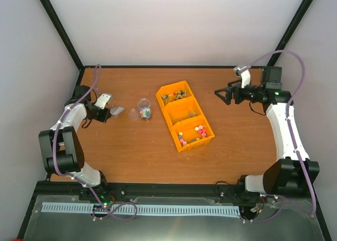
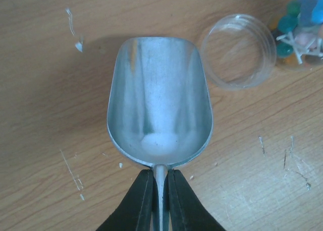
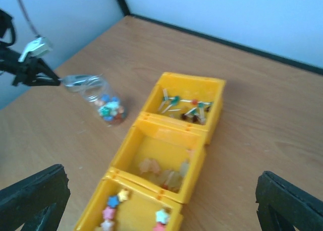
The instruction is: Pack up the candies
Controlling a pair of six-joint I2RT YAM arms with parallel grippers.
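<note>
1 scoop (image 2: 159, 97) clenched in left tool (image 2: 160, 174), nr counter's (image 1: 131, 157) left edge; right tool (image 1: 221, 96) released. 1 jar (image 1: 144, 105) beside scoop, some candies (image 1: 145, 113) inside; more in all 3 compartments of 1 bin (image 1: 169, 121), mid-counter.

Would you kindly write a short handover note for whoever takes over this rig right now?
Left gripper: shut on the handle of the empty silver metal scoop, next to the clear plastic jar.
Right gripper: open, holding nothing, to the right of the yellow three-compartment bin.
Done: some pastel candies are in the jar.
Left: the remaining candies lie in all three of the bin's compartments and likely need scooping into the jar.
</note>
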